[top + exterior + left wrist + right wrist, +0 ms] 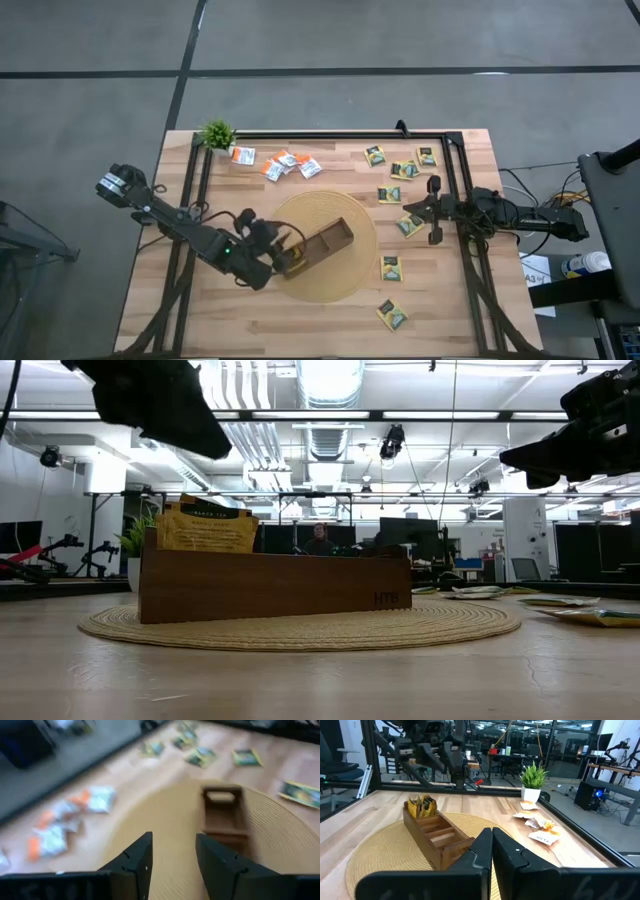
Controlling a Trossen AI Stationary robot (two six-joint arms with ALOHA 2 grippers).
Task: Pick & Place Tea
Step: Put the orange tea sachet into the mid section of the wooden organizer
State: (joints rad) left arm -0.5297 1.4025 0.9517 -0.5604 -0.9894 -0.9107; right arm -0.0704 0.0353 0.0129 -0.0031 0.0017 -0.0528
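High view: left gripper (283, 255) hanging over the near end of a long brown wooden tray (322, 243), fingers parted and holding nothing; yellow tea sachets (293, 253) standing in that end compartment, well below the fingertips. Tray set slantwise on a round woven straw mat (350, 275), mat on a pale planked table (450, 310). Right gripper (433, 210) well off to the tray's right, fingers pressed together, empty, a green-and-yellow sachet (408, 225) just beside it. More flat square paper sachets scattered flat: white-and-orange ones (277, 164) near a small potted plant (217, 134), dark green ones (403, 169) along the far right edge.

Low view: tray seen side-on, smooth dark wood with a small stamped mark, coiled mat beneath; yellow sachets (205, 528) upright in its left end, poking above the rim, a dark arm overhead.

Left wrist view: two dark tapered fingers (137, 865) spread apart with nothing between; tray (223, 812) ahead on the ribbed mat, blurred.

Right wrist view: fingers (482, 847) closed flat against each other; tray (437, 837) beyond with square dividers, sachets (422, 806) in its far compartment beneath the other arm
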